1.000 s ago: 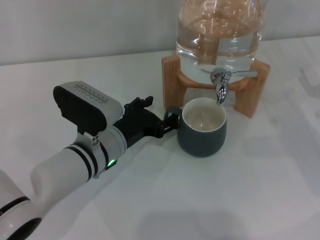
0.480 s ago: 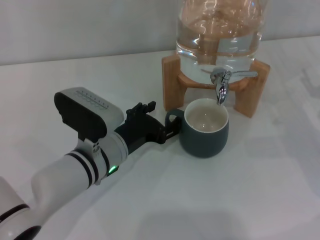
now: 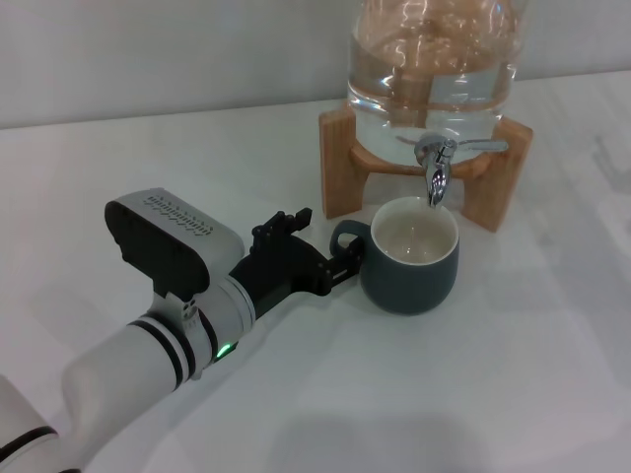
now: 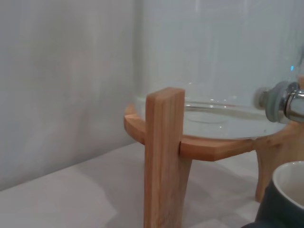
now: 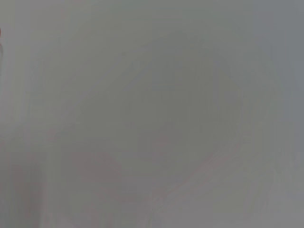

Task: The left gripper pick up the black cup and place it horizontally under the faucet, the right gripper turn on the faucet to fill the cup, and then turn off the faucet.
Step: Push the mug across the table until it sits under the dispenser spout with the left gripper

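Left arm (image 3: 148,360): white and silver cylindrical shell, black rings banding the wrist, small green light (image 3: 225,349) glowing beside them. Boxy camera module (image 3: 168,241) sitting on top, black body, silver-grey top plate showing a row of tiny markings. Left gripper (image 3: 340,268): black two-finger claw, angular bracketed black housing behind it.

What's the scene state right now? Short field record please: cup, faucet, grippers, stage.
cup: black cup upright on the white table, rim just below the spout, looks empty
faucet: faucet on the glass jar in a wooden stand; no water stream visible
left gripper: left gripper at the cup's handle, open
right gripper: not in view
stage: cup placed under the spout, faucet not yet opened
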You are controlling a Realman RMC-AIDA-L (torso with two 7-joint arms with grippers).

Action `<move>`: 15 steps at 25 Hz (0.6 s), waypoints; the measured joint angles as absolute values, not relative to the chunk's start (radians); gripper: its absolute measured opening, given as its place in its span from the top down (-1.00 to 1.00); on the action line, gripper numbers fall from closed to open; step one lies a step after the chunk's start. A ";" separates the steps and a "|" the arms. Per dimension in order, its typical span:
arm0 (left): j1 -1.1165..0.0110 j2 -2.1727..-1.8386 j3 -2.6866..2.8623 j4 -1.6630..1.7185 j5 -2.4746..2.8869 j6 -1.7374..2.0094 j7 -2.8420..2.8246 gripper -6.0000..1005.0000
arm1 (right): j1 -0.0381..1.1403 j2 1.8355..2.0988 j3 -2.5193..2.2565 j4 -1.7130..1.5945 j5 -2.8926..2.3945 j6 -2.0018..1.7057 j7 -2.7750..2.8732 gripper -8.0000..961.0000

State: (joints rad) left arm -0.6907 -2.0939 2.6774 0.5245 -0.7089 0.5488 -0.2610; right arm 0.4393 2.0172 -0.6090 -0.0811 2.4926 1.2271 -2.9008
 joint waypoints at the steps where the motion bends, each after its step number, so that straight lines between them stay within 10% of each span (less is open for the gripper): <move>1: -0.690 -2.094 2.678 0.525 -0.709 0.549 -0.260 -0.62 | 0.439 2.017 -0.609 -0.081 2.493 1.227 -2.901 -0.68; 15: -0.670 -2.090 2.679 0.530 -0.709 0.550 -0.262 -0.62 | 0.434 2.018 -0.609 -0.085 2.493 1.227 -2.901 -0.68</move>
